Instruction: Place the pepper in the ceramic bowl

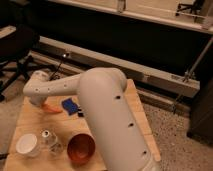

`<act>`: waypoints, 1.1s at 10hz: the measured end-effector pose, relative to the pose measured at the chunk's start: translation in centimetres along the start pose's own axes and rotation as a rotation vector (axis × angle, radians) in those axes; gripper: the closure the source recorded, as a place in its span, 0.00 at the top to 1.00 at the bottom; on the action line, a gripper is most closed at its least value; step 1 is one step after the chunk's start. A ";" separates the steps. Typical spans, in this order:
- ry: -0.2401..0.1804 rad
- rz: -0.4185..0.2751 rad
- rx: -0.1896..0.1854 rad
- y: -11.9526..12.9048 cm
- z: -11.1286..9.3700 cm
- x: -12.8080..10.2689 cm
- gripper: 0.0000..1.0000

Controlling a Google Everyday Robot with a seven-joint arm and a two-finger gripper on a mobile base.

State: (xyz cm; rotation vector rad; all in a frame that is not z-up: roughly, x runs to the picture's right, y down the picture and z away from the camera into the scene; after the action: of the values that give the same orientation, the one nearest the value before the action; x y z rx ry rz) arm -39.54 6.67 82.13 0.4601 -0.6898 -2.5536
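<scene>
Pale wood forms the square tabletop [35, 122] that fills the lower left of the camera view, the only view there is. A thick white robot arm [107, 115] rises from the bottom edge, bends, and reaches left across the table. Its gripper [41, 101] sits at the far left end of the arm, low over the wood, hidden under the wrist housing; whether the fingers are spread or closed, and whether they hold anything, cannot be told from here.

Right at the gripper is the slim orange pepper [51, 107], its tapering body poking out to the right. It appears to touch or nearly touch the gripper. Beside it to the right sits a small blue block [69, 105].

The round rust-red ceramic bowl with a glossy inside [80, 148] stands near the front edge of the table, well apart from the pepper. To its left are a small clear glass jar [49, 140] and a white cup [27, 145].

Risks, as a judgement: a slim, tapered pepper could slip or pivot if gripped off-centre (especially near its thin tip). The path to the bowl passes close to the jar, so a low carry could knock it over. A release too near the rim could let the pepper bounce out.
</scene>
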 end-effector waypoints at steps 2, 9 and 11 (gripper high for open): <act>0.135 0.019 -0.004 -0.6 -7.7 1.5 0.37; 0.417 0.147 0.004 -11.3 -29.5 -5.4 0.37; 0.515 0.287 0.057 -14.2 -32.6 -7.5 0.37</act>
State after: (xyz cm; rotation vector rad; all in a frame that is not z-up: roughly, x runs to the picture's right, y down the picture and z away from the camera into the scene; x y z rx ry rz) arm -24.25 8.72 49.22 0.9222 -0.5840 -2.0297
